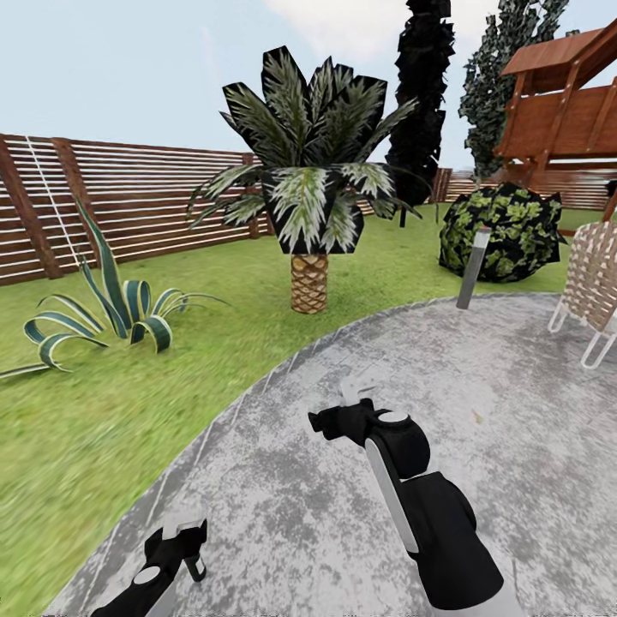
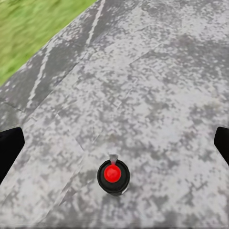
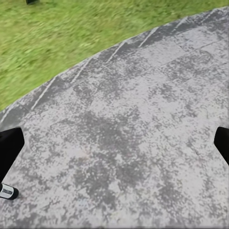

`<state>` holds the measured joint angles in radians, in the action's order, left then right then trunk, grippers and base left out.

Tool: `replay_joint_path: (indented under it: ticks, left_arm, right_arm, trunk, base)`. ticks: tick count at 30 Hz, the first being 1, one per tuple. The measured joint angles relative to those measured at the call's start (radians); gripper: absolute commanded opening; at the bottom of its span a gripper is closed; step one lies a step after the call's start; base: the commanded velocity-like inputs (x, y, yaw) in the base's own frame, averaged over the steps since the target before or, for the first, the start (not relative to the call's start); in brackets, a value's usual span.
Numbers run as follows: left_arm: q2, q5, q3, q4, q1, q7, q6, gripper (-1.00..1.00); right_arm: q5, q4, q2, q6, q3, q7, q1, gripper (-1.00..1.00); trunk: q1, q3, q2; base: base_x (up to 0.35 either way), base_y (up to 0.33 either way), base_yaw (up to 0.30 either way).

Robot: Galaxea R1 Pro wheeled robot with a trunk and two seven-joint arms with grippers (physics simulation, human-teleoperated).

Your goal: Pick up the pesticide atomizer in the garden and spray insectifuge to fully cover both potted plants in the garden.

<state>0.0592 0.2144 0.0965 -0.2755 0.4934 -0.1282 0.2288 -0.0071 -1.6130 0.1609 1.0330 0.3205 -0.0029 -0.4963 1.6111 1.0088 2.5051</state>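
In the head view, the left gripper [image 1: 176, 544] is hovering low over the gravel patio [image 1: 283, 480] near its lawn-side edge. The right gripper [image 1: 343, 420] is hanging further in. The bollard lamp [image 1: 473, 267] and chair [image 1: 591, 287] are standing well apart at the far edge, leaving open room.

In the left wrist view, the fingers [image 2: 10, 148] are gaping wide, gripping nothing. What is probably the pesticide atomizer [image 2: 113, 176], seen end-on, is sitting between them, touching neither. An off-centre closing risks toppling it.

In the right wrist view, the fingers [image 3: 9, 150] are likewise spread wide and holding nothing above bare patio, near the lawn [image 3: 71, 43].
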Motion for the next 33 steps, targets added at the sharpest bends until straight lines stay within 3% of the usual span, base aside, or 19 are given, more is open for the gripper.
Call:
replay_joint_path:
  ticks: [26,33]
  left_arm:
    - [0.000,0.000,0.001,-0.001,0.000,0.001,0.000,1.00]
    - [0.000,0.000,0.002,-0.001,0.000,0.009,0.000,1.00]
  right_arm:
    - [0.000,0.000,0.000,-0.005,0.002,-0.001,-0.001,1.00]
    - [0.000,-0.001,-0.001,-0.057,-0.003,0.000,-0.013,1.00]
  trunk:
    - [0.012,0.101,0.006]
    - [0.015,0.128,0.008]
  base:
    - [0.000,0.000,0.000]
    - [0.000,0.000,0.000]
